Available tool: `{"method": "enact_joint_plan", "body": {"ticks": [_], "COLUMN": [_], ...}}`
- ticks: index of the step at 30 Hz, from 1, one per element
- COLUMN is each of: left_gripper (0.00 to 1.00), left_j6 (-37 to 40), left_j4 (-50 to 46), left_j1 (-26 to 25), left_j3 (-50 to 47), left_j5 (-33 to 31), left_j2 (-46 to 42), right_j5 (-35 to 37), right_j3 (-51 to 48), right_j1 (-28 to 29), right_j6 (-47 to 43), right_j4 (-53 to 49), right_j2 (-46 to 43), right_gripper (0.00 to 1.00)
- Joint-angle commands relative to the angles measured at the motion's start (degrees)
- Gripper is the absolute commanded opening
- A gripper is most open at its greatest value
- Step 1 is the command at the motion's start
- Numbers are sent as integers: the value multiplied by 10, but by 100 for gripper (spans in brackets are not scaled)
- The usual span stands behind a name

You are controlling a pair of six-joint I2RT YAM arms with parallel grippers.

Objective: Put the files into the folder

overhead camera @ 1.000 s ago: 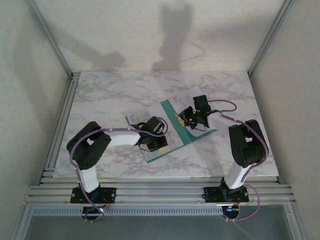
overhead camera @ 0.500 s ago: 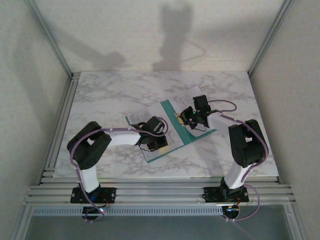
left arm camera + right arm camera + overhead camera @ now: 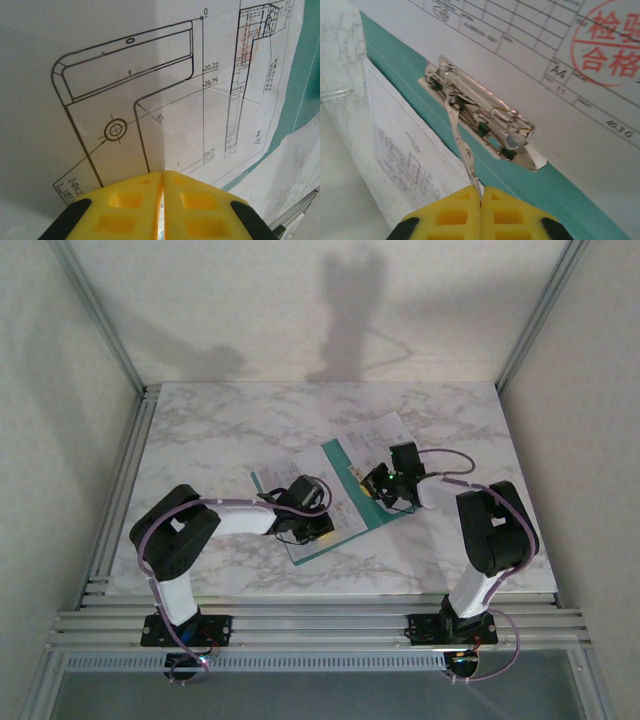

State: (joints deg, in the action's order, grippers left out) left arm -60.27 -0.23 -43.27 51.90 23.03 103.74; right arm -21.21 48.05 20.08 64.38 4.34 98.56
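Legibly: drawing sheet 20,22, 26,79; red stamp 合格 near clip lever.

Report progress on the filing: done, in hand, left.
Done: white sheets lie on the open teal folder. In hand: the right gripper is shut on the clip lever; the left gripper, shut, rests on the drawing sheet. Left: clamping the sheets and closing the folder.

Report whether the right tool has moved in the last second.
Yes. The right tool, shut on the clip lever, has shifted slightly toward the near edge of the table.
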Motion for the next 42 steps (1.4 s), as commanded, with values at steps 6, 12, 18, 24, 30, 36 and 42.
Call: {"method": "enact_joint_plan", "body": {"ticks": [6, 12, 18, 24, 30, 36, 42], "left_gripper": [12, 11, 11, 11, 11, 11, 11], "left_j6": [-9, -9, -6, -6, -6, -6, -7], "left_j4": [-65, -70, -72, -73, -73, -72, -70], "left_j1": [9, 11, 13, 15, 18, 19, 20], "left_j3": [-23, -25, -29, -33, -33, -35, -35], "left_j5": [-21, -25, -26, -27, -28, -26, -27], "left_j2": [8, 5, 2, 0, -1, -2, -1], "right_j5": [32, 40, 60, 77, 82, 90, 89], "right_j3": [-58, -56, -38, -12, 11, 26, 38], "right_j1": [-23, -31, -31, -31, -31, -31, -31], "right_j6": [-38, -46, -51, -57, -59, -58, -53], "right_j4": [-22, -34, -80, -132, -162, -187, -205], "right_j2": [26, 41, 52, 68, 88, 102, 117], "right_gripper": [0, 0, 0, 0, 0, 0, 0]}}
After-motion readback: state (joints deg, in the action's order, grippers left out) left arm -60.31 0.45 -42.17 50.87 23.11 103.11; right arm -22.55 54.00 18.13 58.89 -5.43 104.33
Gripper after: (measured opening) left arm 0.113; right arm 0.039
